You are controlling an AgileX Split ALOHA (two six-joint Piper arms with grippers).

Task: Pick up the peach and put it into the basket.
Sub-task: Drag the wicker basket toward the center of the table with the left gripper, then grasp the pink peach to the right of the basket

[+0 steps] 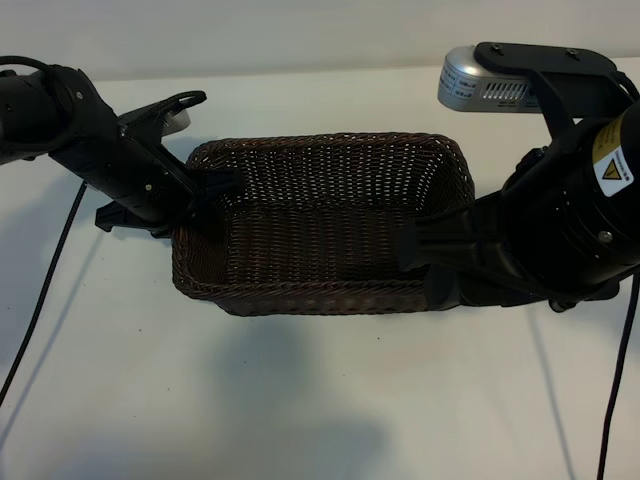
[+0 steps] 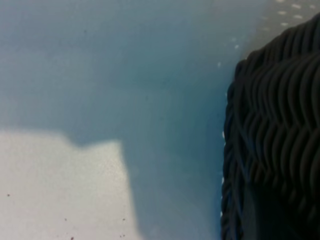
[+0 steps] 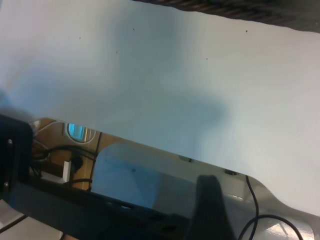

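Exterior: dark brown woven wicker basket [image 1: 320, 220] on white tabletop [image 1: 300, 400]. Left claw [image 1: 215, 185] clamped on its left rim; right claw [image 1: 415, 245] apart at its right side. Left wrist view alone shows the weave close.

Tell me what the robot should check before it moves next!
1. Peach found: not ok. No view shows it.
2. Basket upright on the table, open side up: ok.
3. Room in the basket: ok. The part that shows holds nothing; the right arm hides one corner.
4. Right hand free: ok. It is open at the basket's right side, with nothing seen in it.
5. Left hand clear of the basket: not ok. It sits right at the left rim.
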